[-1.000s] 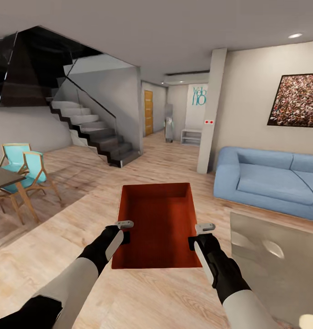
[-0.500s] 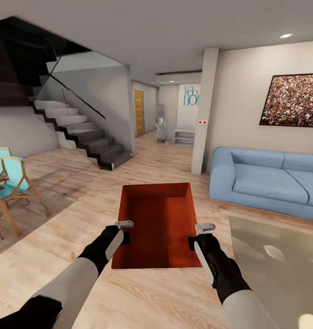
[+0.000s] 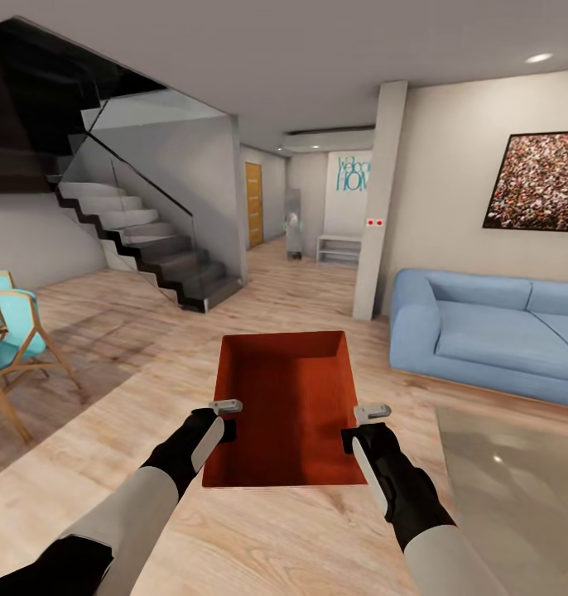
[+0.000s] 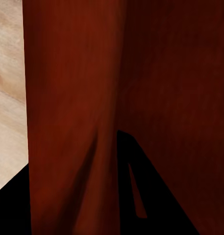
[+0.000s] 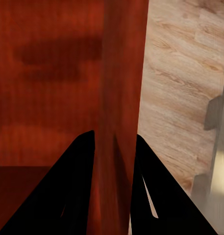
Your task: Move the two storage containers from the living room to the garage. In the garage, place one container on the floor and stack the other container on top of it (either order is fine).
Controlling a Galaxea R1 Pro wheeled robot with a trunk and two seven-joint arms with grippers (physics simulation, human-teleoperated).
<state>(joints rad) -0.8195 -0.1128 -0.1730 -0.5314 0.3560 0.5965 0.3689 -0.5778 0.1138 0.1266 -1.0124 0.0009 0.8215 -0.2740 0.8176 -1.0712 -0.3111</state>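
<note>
I hold one orange-red storage container (image 3: 286, 406) level in front of me, above the light wood floor of the living room (image 3: 110, 348). My left gripper (image 3: 222, 418) is shut on its left wall and my right gripper (image 3: 360, 422) is shut on its right wall. In the left wrist view the red wall (image 4: 72, 98) runs between the dark fingers of the left gripper (image 4: 107, 161). In the right wrist view the right gripper (image 5: 114, 161) clamps the wall's edge (image 5: 119, 73). The container is empty inside. The garage is out of view.
A blue sofa (image 3: 491, 331) stands at the right and a glass table (image 3: 516, 488) near right. A white pillar (image 3: 379, 199) rises ahead, with a corridor and a wooden door (image 3: 254, 204) beyond. A dark staircase (image 3: 151, 240) and teal chairs (image 3: 15, 331) are at the left.
The whole view has shifted: the camera turned right, then slightly back. The chairs have slid toward the left edge. The container and both grippers stay in the same place in my view.
</note>
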